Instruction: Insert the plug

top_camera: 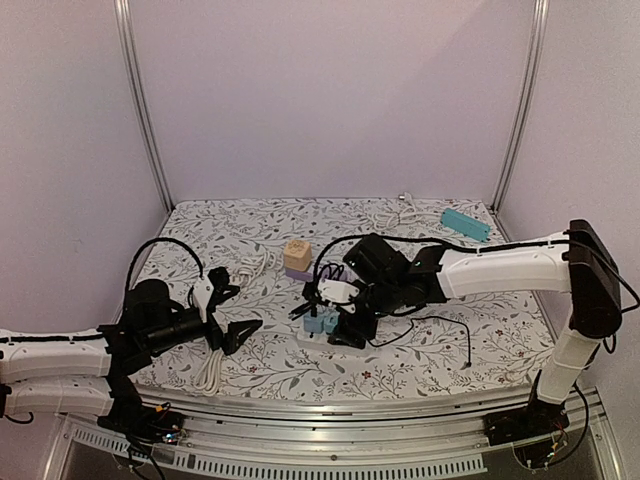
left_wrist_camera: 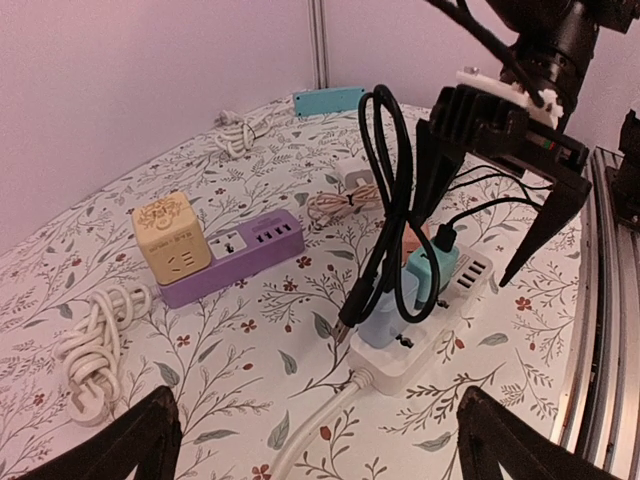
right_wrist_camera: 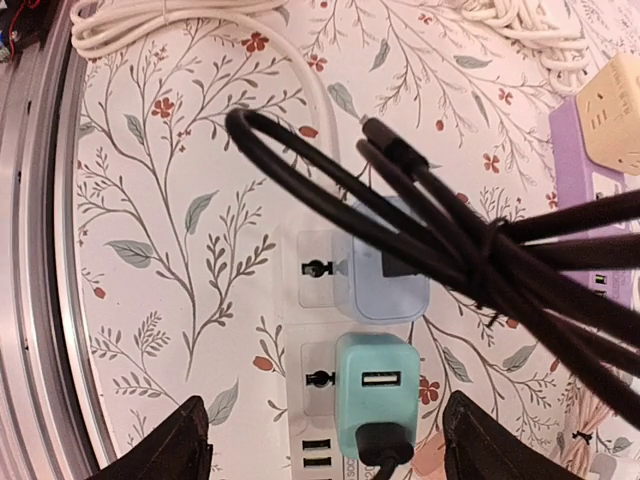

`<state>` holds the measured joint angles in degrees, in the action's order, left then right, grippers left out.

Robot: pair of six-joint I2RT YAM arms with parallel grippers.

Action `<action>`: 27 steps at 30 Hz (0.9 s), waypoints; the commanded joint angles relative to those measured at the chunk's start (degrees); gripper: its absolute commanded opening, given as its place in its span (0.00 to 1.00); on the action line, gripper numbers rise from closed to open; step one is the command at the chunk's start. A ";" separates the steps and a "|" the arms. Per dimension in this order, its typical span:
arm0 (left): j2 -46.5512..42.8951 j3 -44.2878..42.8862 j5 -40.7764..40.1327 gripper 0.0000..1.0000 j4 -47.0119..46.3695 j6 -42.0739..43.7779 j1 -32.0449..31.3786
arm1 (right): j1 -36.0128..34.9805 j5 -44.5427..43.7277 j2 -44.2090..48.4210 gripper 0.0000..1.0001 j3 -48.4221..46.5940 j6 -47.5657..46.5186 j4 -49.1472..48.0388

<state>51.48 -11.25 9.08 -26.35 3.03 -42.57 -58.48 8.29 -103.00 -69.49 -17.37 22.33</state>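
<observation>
A white power strip (right_wrist_camera: 292, 335) lies on the flowered cloth, carrying a pale blue adapter (right_wrist_camera: 385, 300) and a teal adapter (right_wrist_camera: 375, 400). A black plug (right_wrist_camera: 402, 262) sits on the pale blue adapter's top face. Its tied black cable bundle (left_wrist_camera: 385, 200) stands up from there and partly covers it. One loose USB end (left_wrist_camera: 349, 328) hangs beside the strip. My right gripper (right_wrist_camera: 325, 440) hovers just above the strip, open, fingers either side of the adapters and holding nothing. My left gripper (left_wrist_camera: 320, 450) is open and empty, held well above the table to the left of the strip (left_wrist_camera: 430, 340).
A purple strip (left_wrist_camera: 235, 250) with a yellow cube adapter (left_wrist_camera: 170, 235) lies behind the white strip. A coiled white cord (left_wrist_camera: 95, 345) lies nearer. A teal strip (top_camera: 465, 223) is at the back right. The metal table rail (left_wrist_camera: 600, 300) runs along the near edge.
</observation>
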 commanded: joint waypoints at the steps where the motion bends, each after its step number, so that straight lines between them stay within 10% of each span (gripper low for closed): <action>1: -0.58 1.14 0.94 0.96 -1.24 0.66 0.99 | -0.33 0.81 5.02 0.80 0.90 0.99 -2.21; 8: -1.36 1.23 1.26 0.96 -1.16 0.84 1.25 | -0.16 -0.49 4.33 0.82 -2.15 -0.45 2.60; 14: -1.65 1.31 1.67 0.96 -1.12 0.88 1.60 | -0.27 -5.89 -4.15 0.48 -14.63 0.95 20.60; 27: -1.65 1.40 2.28 0.96 -1.07 1.01 1.70 | -2.04 -8.00 -9.97 0.52 -21.07 -0.38 25.31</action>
<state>50.24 -10.59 10.33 -26.44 3.42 -41.71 -59.07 1.34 -110.76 -88.64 -17.08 46.61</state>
